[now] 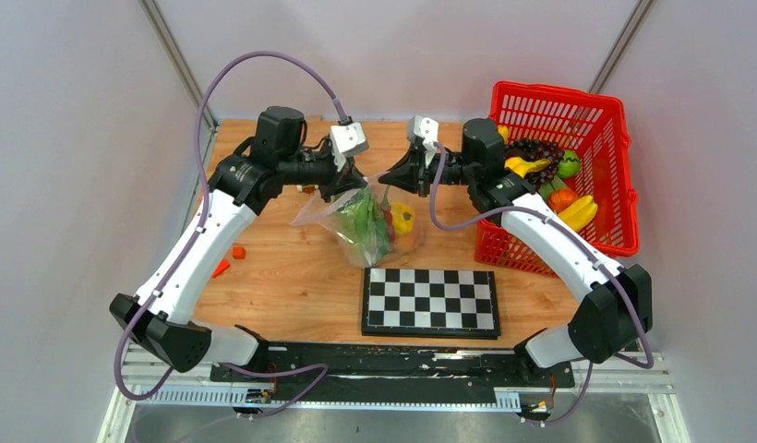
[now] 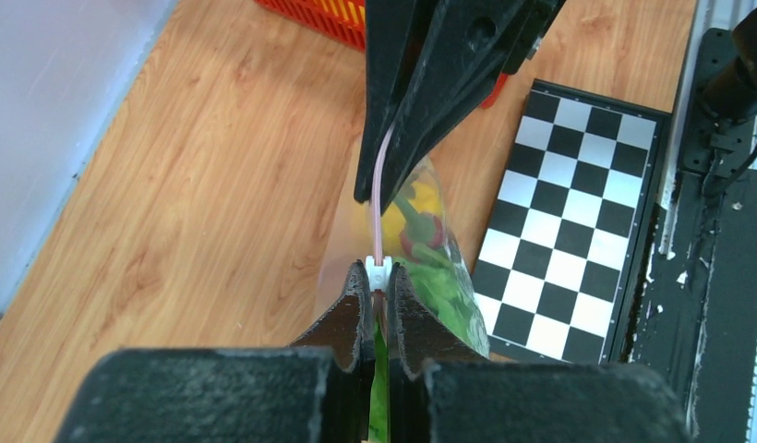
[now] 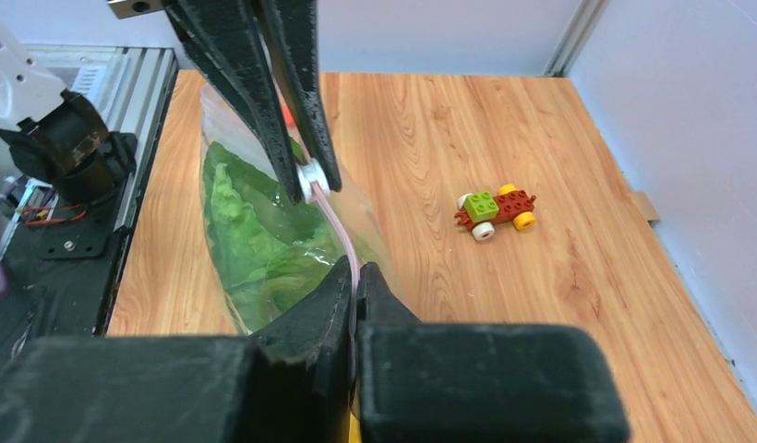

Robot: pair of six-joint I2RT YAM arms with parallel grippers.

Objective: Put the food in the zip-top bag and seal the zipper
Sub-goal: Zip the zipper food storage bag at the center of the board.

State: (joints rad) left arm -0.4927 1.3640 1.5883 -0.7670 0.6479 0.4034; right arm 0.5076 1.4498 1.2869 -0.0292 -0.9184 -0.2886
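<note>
Wood-grain table (image 1: pixel 292 268), crinkly clear zip-top bag (image 1: pixel 356 226), thin pink zipper (image 2: pixel 378 208)

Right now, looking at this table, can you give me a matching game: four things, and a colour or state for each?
Things:
1. bag
2. basket
3. chessboard
4. brick car

Descriptions:
A. black and white, lying flat
B. its zipper pinched by the left gripper and the right gripper
C. red mesh, far right in the top view
D. small, with yellow and white wheels

Pairs: 1-B, 2-C, 3-A, 4-D
</note>
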